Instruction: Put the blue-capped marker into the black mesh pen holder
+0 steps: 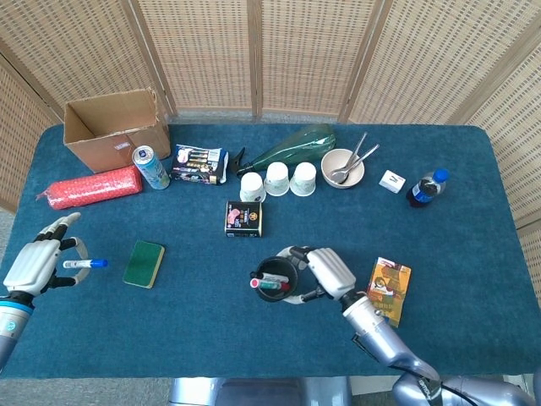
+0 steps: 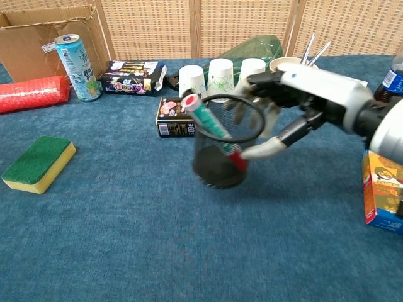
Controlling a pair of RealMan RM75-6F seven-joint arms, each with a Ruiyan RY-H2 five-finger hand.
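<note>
Two hands share the job, and the marker is not yet in the holder. The left hand (image 1: 35, 264) sits at the far left edge of the desk (image 1: 254, 338), pinching the blue-capped marker (image 1: 84, 264) so that it lies level with its cap pointing inward. The right hand (image 2: 296, 104) is wrapped around the rim of the black mesh pen holder (image 2: 220, 151), carrying it tilted, mouth leaning slightly toward the right, in front of the black snack box (image 2: 177, 116); another pen with a red end (image 2: 211, 129) already leans inside. Holder and marker are well apart, with the green sponge (image 1: 144, 264) between them, so what is left, by my judgement, is to bring the two together, drop the marker in and set the holder upright. Blue cloth covers the desk, which also carries paper cups (image 1: 277, 179), a bowl with utensils (image 1: 342, 167), a can (image 1: 150, 167), a cardboard box (image 1: 116, 127) and a small carton (image 1: 388, 290). Woven rattan screens (image 1: 296, 51) close off the back.
</note>
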